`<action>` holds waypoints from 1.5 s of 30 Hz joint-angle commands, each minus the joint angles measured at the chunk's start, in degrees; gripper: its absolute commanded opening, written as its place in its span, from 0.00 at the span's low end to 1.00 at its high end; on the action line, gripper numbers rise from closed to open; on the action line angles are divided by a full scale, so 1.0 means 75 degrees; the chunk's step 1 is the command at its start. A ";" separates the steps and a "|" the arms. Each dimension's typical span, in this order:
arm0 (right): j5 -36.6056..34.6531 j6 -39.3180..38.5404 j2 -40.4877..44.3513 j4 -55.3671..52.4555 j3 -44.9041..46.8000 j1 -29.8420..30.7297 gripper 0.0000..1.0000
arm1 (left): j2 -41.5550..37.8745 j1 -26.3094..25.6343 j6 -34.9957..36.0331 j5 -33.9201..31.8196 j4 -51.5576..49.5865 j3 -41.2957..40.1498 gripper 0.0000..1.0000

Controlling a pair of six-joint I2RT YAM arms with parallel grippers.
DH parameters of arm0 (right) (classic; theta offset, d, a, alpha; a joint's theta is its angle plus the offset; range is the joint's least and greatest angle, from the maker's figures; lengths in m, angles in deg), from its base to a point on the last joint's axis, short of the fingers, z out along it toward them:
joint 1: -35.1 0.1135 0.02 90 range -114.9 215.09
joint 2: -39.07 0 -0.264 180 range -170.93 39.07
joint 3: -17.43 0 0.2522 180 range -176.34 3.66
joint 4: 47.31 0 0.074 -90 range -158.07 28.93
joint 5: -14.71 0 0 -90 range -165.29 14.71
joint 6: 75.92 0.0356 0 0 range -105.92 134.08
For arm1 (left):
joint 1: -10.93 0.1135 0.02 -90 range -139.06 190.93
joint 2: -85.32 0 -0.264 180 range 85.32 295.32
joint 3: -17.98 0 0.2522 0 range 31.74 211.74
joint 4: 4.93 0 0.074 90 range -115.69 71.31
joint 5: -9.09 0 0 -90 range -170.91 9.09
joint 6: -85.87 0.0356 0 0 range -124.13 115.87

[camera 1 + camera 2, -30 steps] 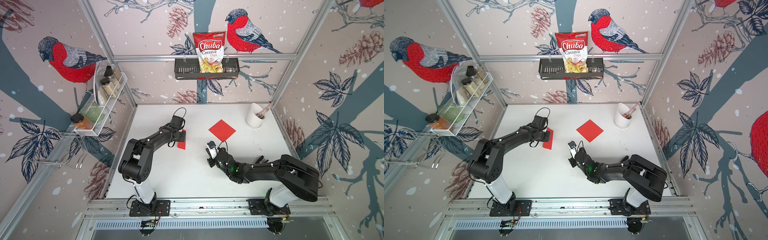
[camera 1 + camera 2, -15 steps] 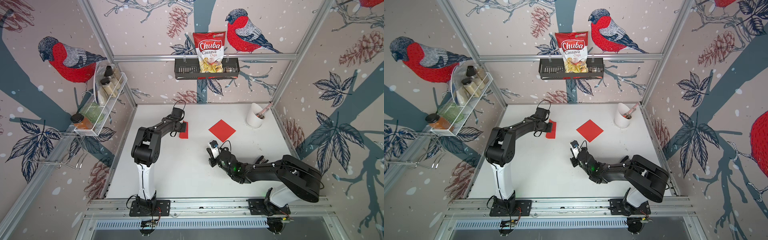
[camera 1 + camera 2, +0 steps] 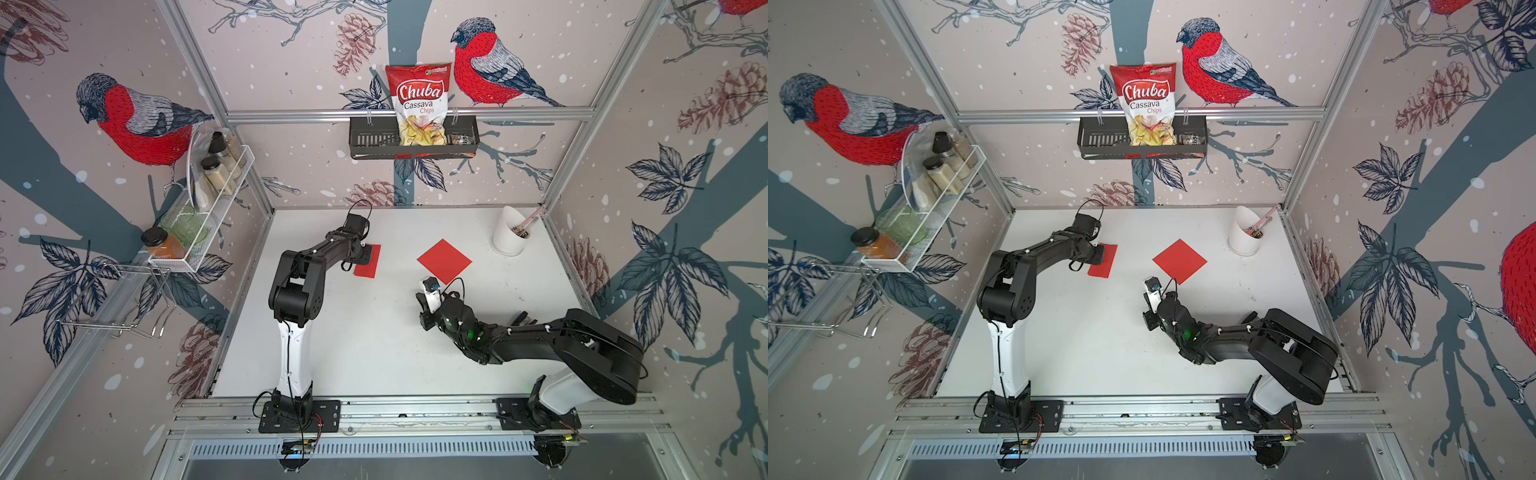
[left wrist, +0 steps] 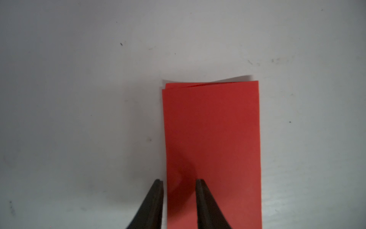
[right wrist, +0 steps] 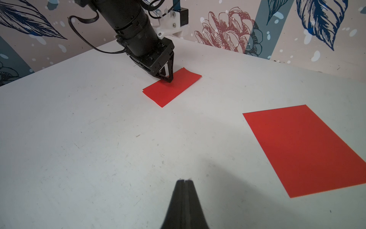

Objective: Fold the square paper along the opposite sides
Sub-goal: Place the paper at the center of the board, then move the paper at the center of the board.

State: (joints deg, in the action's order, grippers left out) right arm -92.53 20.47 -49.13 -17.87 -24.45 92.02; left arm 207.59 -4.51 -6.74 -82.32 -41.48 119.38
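A red paper (image 3: 369, 261) (image 3: 1104, 261), folded in half into a narrow rectangle, lies flat on the white table (image 3: 374, 332) at the back left. In the left wrist view the folded paper (image 4: 212, 148) shows its two layers slightly apart at the far end. My left gripper (image 4: 179, 180) is open, its tips down at the sheet's long edge, one fingertip (image 4: 200, 183) over the paper and the other beside it. The right wrist view shows the left gripper (image 5: 169, 79) standing on the folded paper (image 5: 172, 87). My right gripper (image 5: 185, 180) is shut and empty above bare table.
A second red square paper (image 3: 444, 262) (image 3: 1179, 261) (image 5: 303, 150) lies unfolded, corner-on, mid-table just beyond my right gripper. A white cup (image 3: 509, 237) with a pen stands at the back right. A chips bag (image 3: 419, 104) sits in a wall basket; a wire jar rack (image 3: 199, 208) hangs on the left wall.
My left gripper, shut on the folded paper before, carried it toward the back of the table and has now opened its jaws. The right arm has hardly moved.
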 commanded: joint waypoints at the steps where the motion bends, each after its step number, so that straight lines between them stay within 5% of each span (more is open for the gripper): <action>1: 0.0118 0.0167 0.0005 0.0217 -0.0002 -0.0056 0.00 | 0.0042 0.0020 -0.0103 -0.0240 -0.0229 0.0177 0.45; 6: 0.0121 0.0253 0.0013 0.0109 -0.0034 -0.0125 0.00 | -0.0011 0.0023 -0.0310 -0.0233 -0.0393 0.0446 0.67; 11: 0.0054 0.0514 0.0121 -0.0466 -0.0395 -0.0284 0.00 | -0.0462 0.0021 -0.0682 -0.0158 -0.0510 0.0764 0.70; 16: -0.0070 0.1654 -0.0049 -0.2760 -0.1953 -0.1123 0.31 | -0.1549 -0.0019 -0.1678 -0.0594 -0.0664 0.0818 0.70; 20: 0.0746 0.2384 -0.0989 -0.4402 -0.3505 -0.2366 0.35 | -0.2928 -0.0452 -0.2160 -0.1185 -0.0045 -0.0424 0.71; 27: 0.1579 0.1666 -0.3456 -0.6246 -0.6136 -0.3506 0.48 | -0.4159 -0.0743 -0.2499 -0.1133 0.0786 -0.2076 0.86; 32: 0.1087 0.1275 -0.4748 -0.6800 -0.7512 -0.3825 0.56 | -0.4560 -0.0758 -0.2375 -0.0990 0.1005 -0.2427 0.95; 40: 0.0510 0.0865 -0.5966 -0.7437 -0.8867 -0.3899 0.72 | -0.4897 -0.0061 -0.3467 -0.0480 0.1202 -0.2944 0.97; 45: 0.0462 0.0780 -0.6363 -0.7902 -0.9203 -0.3725 0.74 | -0.5114 -0.0027 -0.3071 -0.0198 0.1325 -0.2976 0.97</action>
State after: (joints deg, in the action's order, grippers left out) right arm -88.49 27.84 -95.38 -68.63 -93.65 63.13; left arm 169.78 -5.01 -30.22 -85.68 -33.91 96.82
